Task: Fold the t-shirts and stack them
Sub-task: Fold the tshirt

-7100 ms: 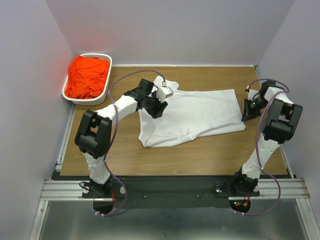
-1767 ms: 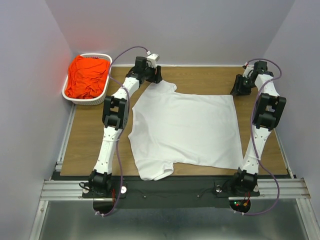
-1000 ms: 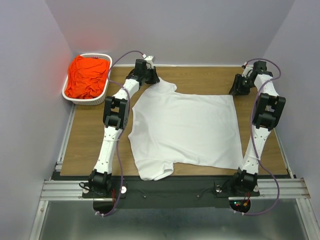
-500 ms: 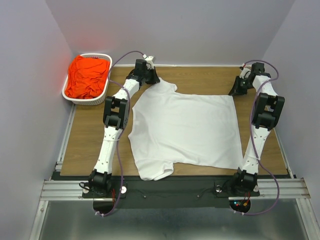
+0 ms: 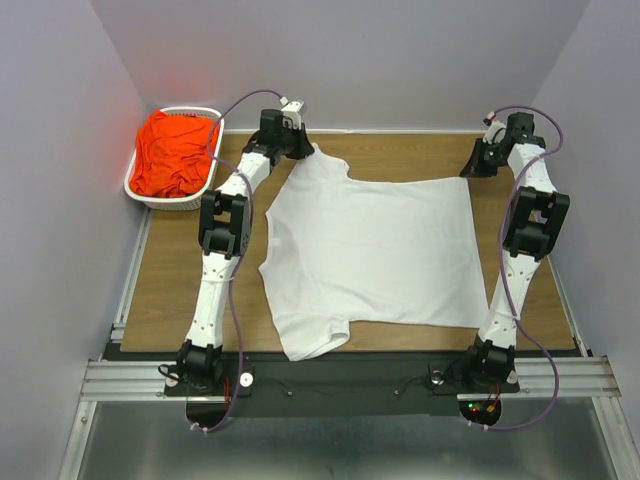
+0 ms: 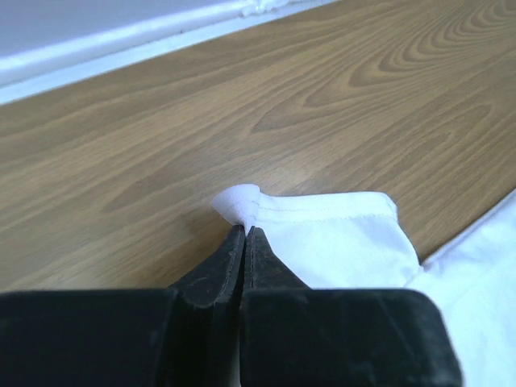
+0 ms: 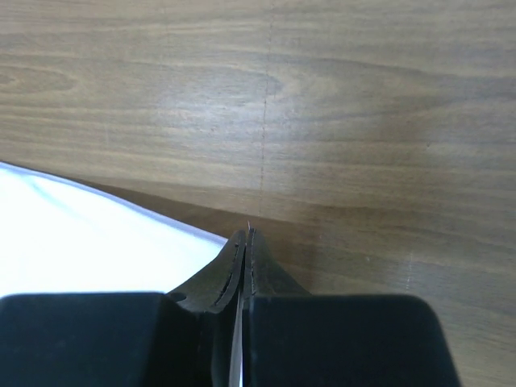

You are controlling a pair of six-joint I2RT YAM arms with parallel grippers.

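Note:
The white t-shirt (image 5: 370, 255) lies spread over the wooden table (image 5: 180, 290). My left gripper (image 5: 300, 148) is at its far left sleeve, shut on a small fold of the white cloth (image 6: 242, 200); in the left wrist view the gripper (image 6: 244, 230) pinches the hem. My right gripper (image 5: 478, 168) is at the shirt's far right corner, its jaws (image 7: 247, 234) shut with a sliver of white t-shirt (image 7: 81, 234) between them. The orange-red t-shirt (image 5: 175, 150) sits crumpled in the basket.
A white slotted basket (image 5: 178, 201) stands at the far left corner, partly off the table. The back wall's white baseboard (image 6: 121, 44) runs close behind both grippers. Purple walls close in on both sides.
The right gripper has shut on the shirt's far right corner. Both grippers have moved back and up, drawing the shirt's far edge toward the back wall; its near edge slid back a little.

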